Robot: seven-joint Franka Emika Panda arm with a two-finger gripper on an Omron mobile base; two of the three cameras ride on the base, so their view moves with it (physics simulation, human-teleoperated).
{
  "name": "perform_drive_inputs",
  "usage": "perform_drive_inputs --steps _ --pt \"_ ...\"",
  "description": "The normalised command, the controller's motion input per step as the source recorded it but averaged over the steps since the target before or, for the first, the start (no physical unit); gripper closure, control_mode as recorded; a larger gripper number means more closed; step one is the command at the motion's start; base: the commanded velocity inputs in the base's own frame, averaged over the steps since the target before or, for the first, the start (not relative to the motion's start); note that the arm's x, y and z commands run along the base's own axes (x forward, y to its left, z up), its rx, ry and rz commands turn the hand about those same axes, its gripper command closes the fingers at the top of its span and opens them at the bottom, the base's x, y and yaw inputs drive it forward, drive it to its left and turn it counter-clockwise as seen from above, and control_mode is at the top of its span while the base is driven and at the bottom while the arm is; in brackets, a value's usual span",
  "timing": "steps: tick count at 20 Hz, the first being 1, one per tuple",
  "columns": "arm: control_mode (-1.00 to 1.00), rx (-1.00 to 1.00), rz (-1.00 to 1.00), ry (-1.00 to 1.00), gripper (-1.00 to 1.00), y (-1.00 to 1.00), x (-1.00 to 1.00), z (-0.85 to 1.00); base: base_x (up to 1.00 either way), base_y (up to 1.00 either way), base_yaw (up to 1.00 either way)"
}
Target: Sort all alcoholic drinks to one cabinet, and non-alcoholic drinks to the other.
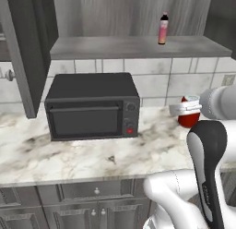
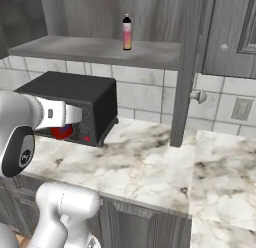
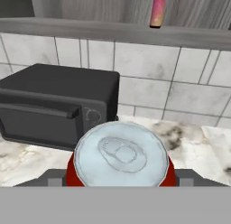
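Soda can (image 3: 120, 156) upright between spread gripper (image 3: 120, 178) fingers, right of the toaster oven (image 3: 56, 105); held.

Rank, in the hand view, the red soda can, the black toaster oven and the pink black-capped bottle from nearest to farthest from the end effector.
1. Red soda can with silver top: right at the end effector, held above the white marble counter.
2. Black toaster oven: behind the can, to the left, against the tiled wall.
3. Pink bottle with black cap: farthest, up on the grey cabinet shelf.
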Motion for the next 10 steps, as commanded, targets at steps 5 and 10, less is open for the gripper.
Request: perform_drive_inputs --steps 5,10 --pt "1.00 0.00 0.00 0.00 1.00 0.00 0.00 0.00 0.45 -0.32 0.05" --pt "1.00 0.00 0.00 0.00 1.00 0.00 0.00 0.00 0.39 -0.30 0.04"
